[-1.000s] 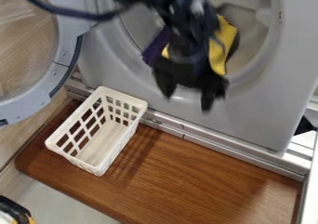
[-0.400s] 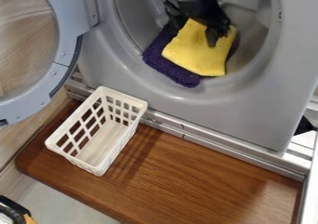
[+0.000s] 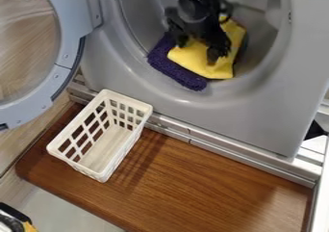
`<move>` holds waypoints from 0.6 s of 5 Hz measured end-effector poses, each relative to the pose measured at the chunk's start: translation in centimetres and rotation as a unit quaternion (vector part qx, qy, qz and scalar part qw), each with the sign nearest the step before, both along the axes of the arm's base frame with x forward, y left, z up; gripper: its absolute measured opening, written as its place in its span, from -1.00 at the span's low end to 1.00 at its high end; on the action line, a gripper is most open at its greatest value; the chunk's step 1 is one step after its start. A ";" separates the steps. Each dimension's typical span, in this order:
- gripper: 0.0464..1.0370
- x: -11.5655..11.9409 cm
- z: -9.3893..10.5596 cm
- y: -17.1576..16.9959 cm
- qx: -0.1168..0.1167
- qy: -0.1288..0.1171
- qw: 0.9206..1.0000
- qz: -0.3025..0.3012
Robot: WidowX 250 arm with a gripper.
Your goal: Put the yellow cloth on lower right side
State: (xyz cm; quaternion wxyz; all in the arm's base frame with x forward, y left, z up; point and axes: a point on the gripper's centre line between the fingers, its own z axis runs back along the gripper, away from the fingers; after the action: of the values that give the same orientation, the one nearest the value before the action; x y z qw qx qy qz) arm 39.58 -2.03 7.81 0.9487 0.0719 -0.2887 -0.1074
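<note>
My gripper (image 3: 196,52) hangs over the yellow cloth inside the washing machine's drum opening, its two fingers spread apart, one at the cloth's left part and one over its middle. The yellow cloth (image 3: 221,69) lies at the lower edge of the opening, partly on top of a purple cloth (image 3: 175,71) that shows to its left and below. The arm covers the yellow cloth's upper left part. Whether the fingertips touch the cloth cannot be told.
A white plastic basket (image 3: 120,172) stands on the brown wooden board (image 3: 212,192) at the left. The machine's round door (image 3: 66,38) hangs open at the upper left. A metal rail (image 3: 257,160) runs between machine and board.
The gripper first drew back up and away, uncovering the cloths, then came down again over the yellow cloth. Both cloths look to be in the same place.
</note>
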 end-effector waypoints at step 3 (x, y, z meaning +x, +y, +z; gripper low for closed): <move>-0.30 0.3 -0.1 -0.2 -0.005 -0.005 1.000 -0.001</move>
State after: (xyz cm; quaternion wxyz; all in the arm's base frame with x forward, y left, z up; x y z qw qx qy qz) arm 39.86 -2.18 7.70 0.9474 0.0677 -0.2941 -0.1063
